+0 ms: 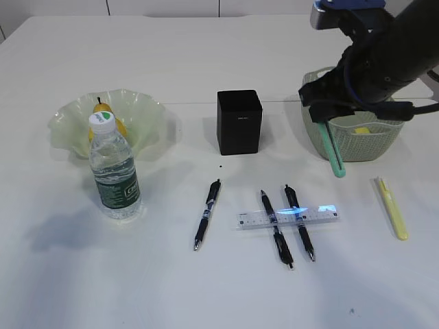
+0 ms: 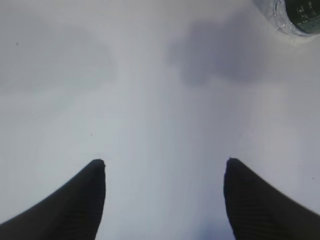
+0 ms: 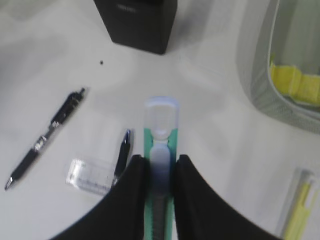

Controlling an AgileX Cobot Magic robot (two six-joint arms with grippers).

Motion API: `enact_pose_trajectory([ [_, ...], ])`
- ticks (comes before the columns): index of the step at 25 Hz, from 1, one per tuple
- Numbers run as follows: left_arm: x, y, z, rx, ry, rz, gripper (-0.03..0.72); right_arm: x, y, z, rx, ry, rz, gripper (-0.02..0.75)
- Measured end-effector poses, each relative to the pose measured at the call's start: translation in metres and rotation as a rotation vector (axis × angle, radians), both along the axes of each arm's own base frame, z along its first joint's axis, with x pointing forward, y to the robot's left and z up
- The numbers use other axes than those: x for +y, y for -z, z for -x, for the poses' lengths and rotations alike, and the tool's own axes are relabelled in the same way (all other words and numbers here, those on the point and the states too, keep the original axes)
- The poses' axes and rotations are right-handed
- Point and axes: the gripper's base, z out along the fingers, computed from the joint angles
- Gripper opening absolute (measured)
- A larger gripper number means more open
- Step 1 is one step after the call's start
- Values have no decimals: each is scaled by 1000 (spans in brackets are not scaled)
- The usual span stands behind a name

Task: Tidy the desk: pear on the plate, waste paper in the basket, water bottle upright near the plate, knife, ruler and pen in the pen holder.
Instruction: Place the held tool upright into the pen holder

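My right gripper [image 1: 328,116] [image 3: 159,159] is shut on a green knife [image 1: 335,154] [image 3: 161,120] and holds it pointing down above the desk [image 1: 68,274], in front of the basket [image 1: 357,144] [image 3: 255,70]. The yellow waste paper [image 1: 361,129] [image 3: 292,82] lies in the basket. The pear [image 1: 101,110] sits on the plate [image 1: 147,113], behind the upright water bottle [image 1: 115,171] [image 2: 295,15]. The pen holder [image 1: 239,122] [image 3: 137,22] stands mid-desk. The ruler [image 1: 288,217] [image 3: 90,176] lies across two pens [image 1: 276,228] [image 1: 300,223]. My left gripper [image 2: 165,162] is open over bare desk.
A third black pen [image 1: 206,214] [image 3: 45,140] lies left of the ruler. A yellow knife [image 1: 391,208] [image 3: 300,210] lies at the right, in front of the basket. My left gripper does not show in the exterior view.
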Motion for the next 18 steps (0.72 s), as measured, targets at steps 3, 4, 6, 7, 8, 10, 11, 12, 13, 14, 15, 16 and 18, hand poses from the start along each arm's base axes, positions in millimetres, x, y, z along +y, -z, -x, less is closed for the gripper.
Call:
enact_pose_trajectory([
  [3, 0, 0, 0, 0, 0, 0, 520, 3, -5, -7, -100, 18, -57, 108],
  [4, 0, 0, 0, 0, 0, 0, 520, 4, -7, -11, -141, 22, -74, 108],
  [6, 0, 0, 0, 0, 0, 0, 520, 6, -11, -17, -217, 24, -97, 108],
  [7, 0, 0, 0, 0, 0, 0, 520, 7, -10, -20, -242, 23, -103, 108],
  [8, 0, 0, 0, 0, 0, 0, 520, 7, -9, -24, -270, 24, -107, 108],
  [10, 0, 0, 0, 0, 0, 0, 519, 8, -6, -31, -316, 29, -112, 108],
  [11, 0, 0, 0, 0, 0, 0, 519, 9, -3, -35, -335, 34, -115, 108],
  [12, 0, 0, 0, 0, 0, 0, 519, 9, -2, -38, -355, 38, -117, 108],
  [13, 0, 0, 0, 0, 0, 0, 519, 9, 0, -40, -369, 43, -119, 108],
  [14, 0, 0, 0, 0, 0, 0, 519, 10, 4, -43, -368, 46, -119, 108],
  [15, 0, 0, 0, 0, 0, 0, 519, 11, 4, -47, -378, 46, -119, 108],
  [16, 0, 0, 0, 0, 0, 0, 519, 12, 6, -51, -386, 48, -120, 108],
  [18, 0, 0, 0, -2, 0, 0, 519, 15, 9, -60, -393, 44, -118, 108],
])
